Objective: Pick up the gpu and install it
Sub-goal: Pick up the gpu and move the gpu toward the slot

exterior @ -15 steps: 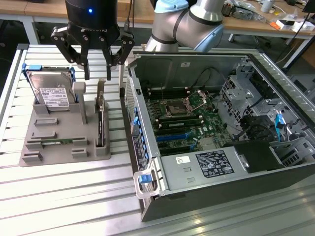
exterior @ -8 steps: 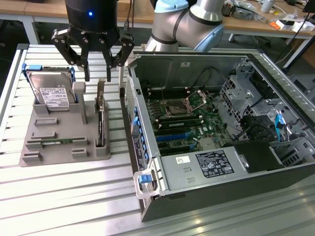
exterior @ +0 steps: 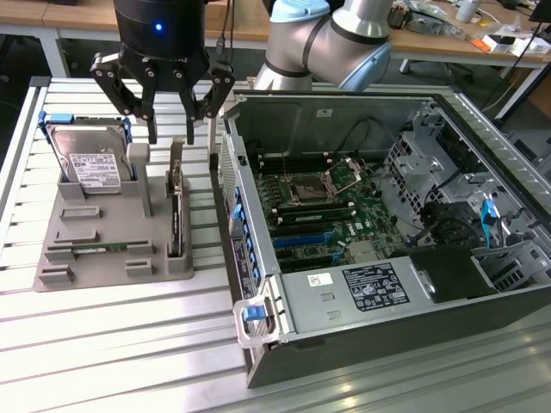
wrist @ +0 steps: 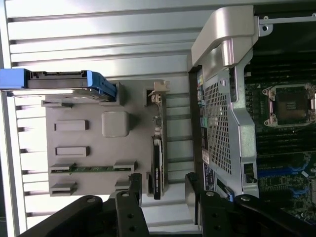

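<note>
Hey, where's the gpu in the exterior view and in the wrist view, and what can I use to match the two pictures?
Exterior view: the gpu stands on edge in the gray holder, on the exterior view's left, beside the case, under the gripper.
Wrist view: the gpu shows edge-on in the holder, between the hard drive and the case.
Shared landmark: the blue-railed hard drive.
</note>
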{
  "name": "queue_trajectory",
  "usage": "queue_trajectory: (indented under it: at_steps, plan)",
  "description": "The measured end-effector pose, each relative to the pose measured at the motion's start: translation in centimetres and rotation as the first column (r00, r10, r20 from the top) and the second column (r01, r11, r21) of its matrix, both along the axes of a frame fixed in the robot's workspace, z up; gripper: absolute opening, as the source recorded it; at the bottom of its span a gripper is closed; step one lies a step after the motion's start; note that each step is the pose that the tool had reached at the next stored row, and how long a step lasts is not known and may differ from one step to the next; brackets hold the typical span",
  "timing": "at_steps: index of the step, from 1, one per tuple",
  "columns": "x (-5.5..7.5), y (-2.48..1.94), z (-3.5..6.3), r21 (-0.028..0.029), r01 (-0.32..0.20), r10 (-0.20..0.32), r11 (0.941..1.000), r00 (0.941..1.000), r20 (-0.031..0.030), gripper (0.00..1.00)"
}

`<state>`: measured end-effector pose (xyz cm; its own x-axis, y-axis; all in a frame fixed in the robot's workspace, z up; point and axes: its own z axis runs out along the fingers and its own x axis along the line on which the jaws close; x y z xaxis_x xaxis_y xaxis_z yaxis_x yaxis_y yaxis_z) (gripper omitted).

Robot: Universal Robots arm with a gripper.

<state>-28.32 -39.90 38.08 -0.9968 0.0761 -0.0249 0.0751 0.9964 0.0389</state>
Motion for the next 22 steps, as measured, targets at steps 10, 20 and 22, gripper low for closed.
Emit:
queue_trajectory:
  at_steps: [10, 20, 22]
  plan:
    - [0.0, 0.0, -0.7, 0.0, 0.0, 0.0, 1.0, 1.0, 0.0, 0.48]
    - [0.0, 0.0, -0.94, 0.0, 0.0, 0.0, 1.0, 1.0, -0.0001, 0.48]
    - [0.0, 0.0, -0.98, 0.0, 0.0, 0.0, 1.0, 1.0, 0.0, 0.48]
